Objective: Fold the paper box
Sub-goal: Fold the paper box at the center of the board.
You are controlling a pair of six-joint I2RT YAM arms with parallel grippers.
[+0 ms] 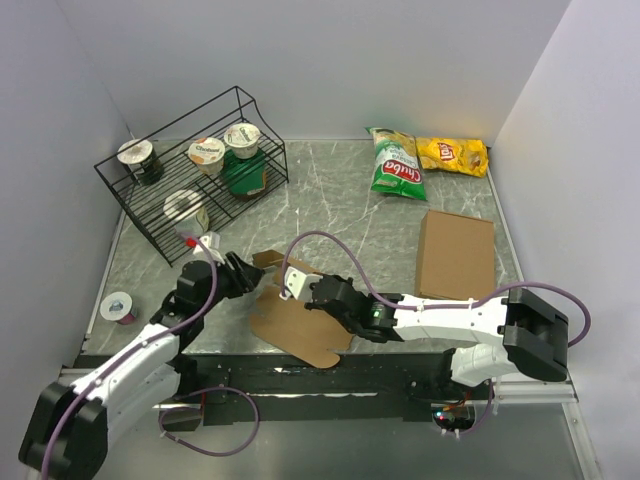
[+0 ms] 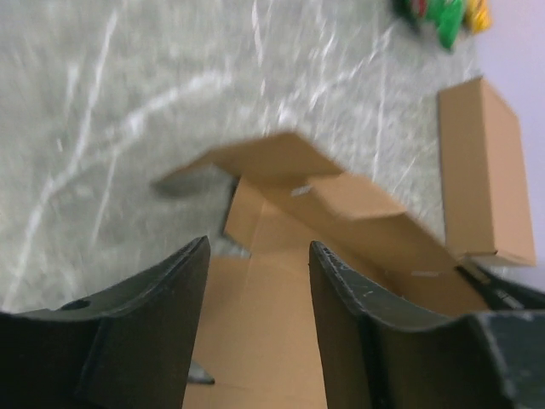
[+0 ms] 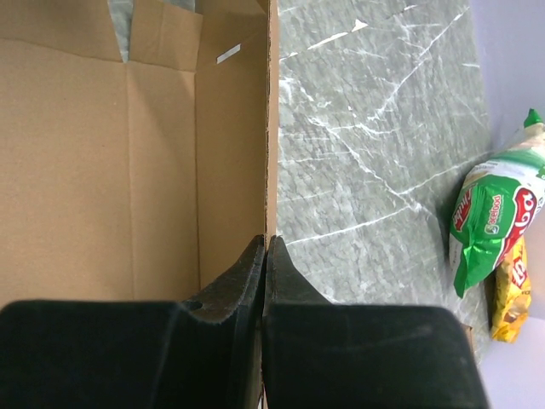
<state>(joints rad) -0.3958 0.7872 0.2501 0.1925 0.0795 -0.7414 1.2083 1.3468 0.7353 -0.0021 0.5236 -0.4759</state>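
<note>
Where the right gripper (image 3: 266, 243) closes, its two fingers are pressed together on the top edge of an upright side wall of the paper box (image 3: 102, 170), with only the thin cardboard between them. Opposite it, the left gripper (image 2: 255, 249) hangs with its fingers well apart just off the left end of the box, by the raised flap; it holds nothing and touches nothing that I can see. Seen from above, the box lies on the table (image 1: 340, 215) near its front edge, between the two arms, its nearest corner reaching over the dark rim. By my reading the fold is only begun. One wall stands and a far flap is lifted and bent, while the base and near panels lie flat and no tabs look tucked. The other walls and the closing are left to do. Counting outward: one box blank, one plain cardboard slab (image 1: 456, 254) well to the right, a green crisp bag (image 1: 395, 163) and a yellow crisp bag (image 1: 452, 155) at the far edge, one wire rack (image 1: 130, 210) holding four lidded cups (image 1: 205, 150), and one more lidded cup at the left
</note>
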